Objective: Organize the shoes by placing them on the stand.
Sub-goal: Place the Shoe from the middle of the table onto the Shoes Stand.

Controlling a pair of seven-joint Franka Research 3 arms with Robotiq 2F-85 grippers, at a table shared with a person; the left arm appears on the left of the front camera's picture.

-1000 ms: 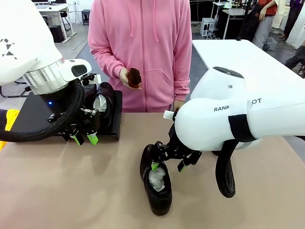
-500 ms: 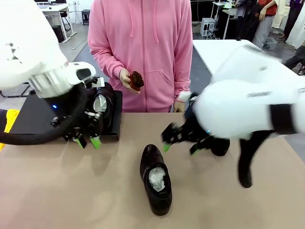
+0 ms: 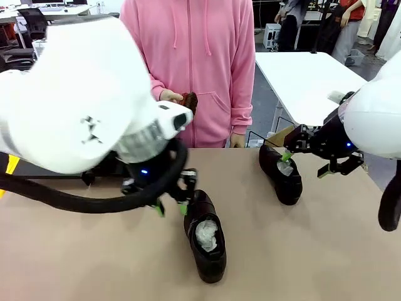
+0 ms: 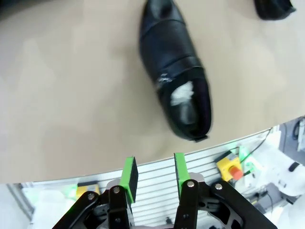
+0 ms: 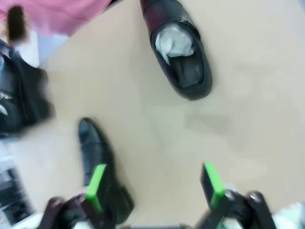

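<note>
— What did the left hand have?
— Nothing. It stood half open, just beside one end of a glossy black leather shoe stuffed with crumpled white paper, which lay on the smooth tan worktop.
— And the right hand?
— Spread wide and empty, just over a second glossy shoe farther right.

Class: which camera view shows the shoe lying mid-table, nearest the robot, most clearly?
The left wrist view: the shoe lies whole, toe to heel, its white paper plain. The front view shows it too, the left pincer beside its toe. The right wrist view gives it blurred, partly behind a green pad.
</note>
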